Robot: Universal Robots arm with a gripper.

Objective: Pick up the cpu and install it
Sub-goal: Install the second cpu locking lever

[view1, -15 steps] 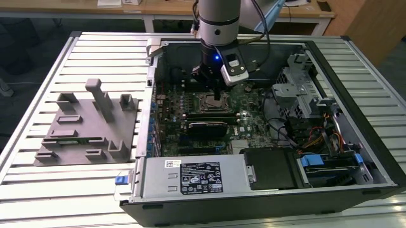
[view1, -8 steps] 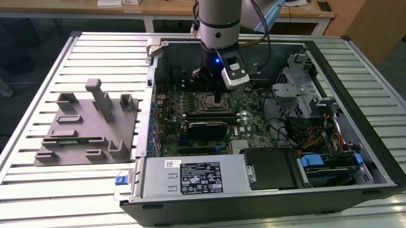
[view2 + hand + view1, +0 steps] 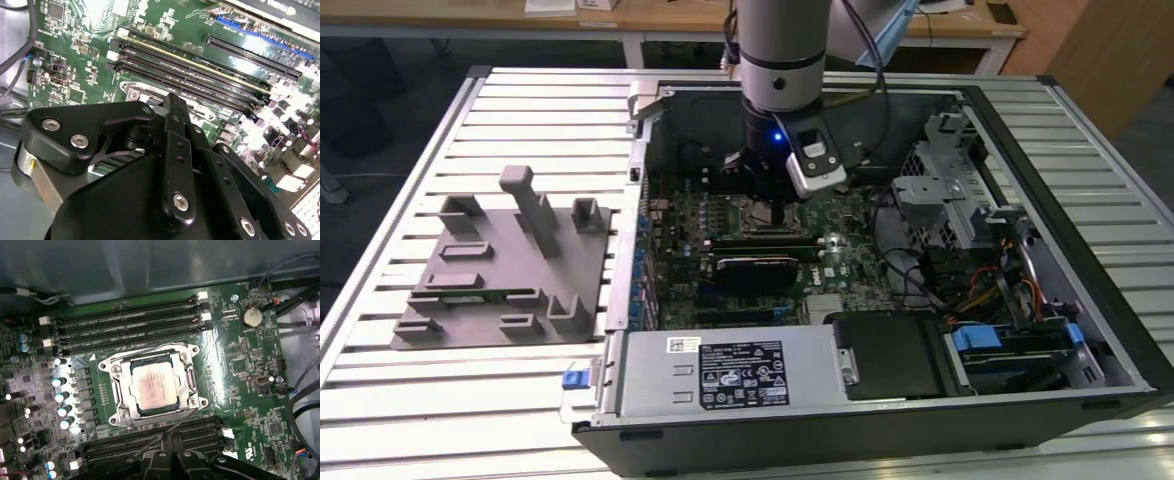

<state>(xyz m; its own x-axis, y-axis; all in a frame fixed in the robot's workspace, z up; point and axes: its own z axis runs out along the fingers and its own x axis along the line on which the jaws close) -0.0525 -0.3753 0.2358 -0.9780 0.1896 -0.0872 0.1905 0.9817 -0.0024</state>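
The cpu (image 3: 151, 387), a flat square chip with a dull silver top, lies flat inside the metal-framed socket (image 3: 114, 390) on the green motherboard (image 3: 235, 365) in the first wrist view. Nothing is gripping it. My gripper (image 3: 767, 208) hangs over the socket area inside the open computer case in the exterior view. Its black linkage (image 3: 172, 150) sits in the foreground of the second wrist view, just above the memory slots (image 3: 200, 75). In the first wrist view the gripper (image 3: 170, 440) sits beside the socket, apart from the cpu.
A gray plastic fixture (image 3: 507, 270) with upright blocks lies on the slatted table (image 3: 400, 380) at the exterior view's left. Inside the case (image 3: 1067, 200) are a power supply (image 3: 720, 375), drive cages (image 3: 947, 190), cables (image 3: 974, 290) and a row of capacitors (image 3: 62, 397).
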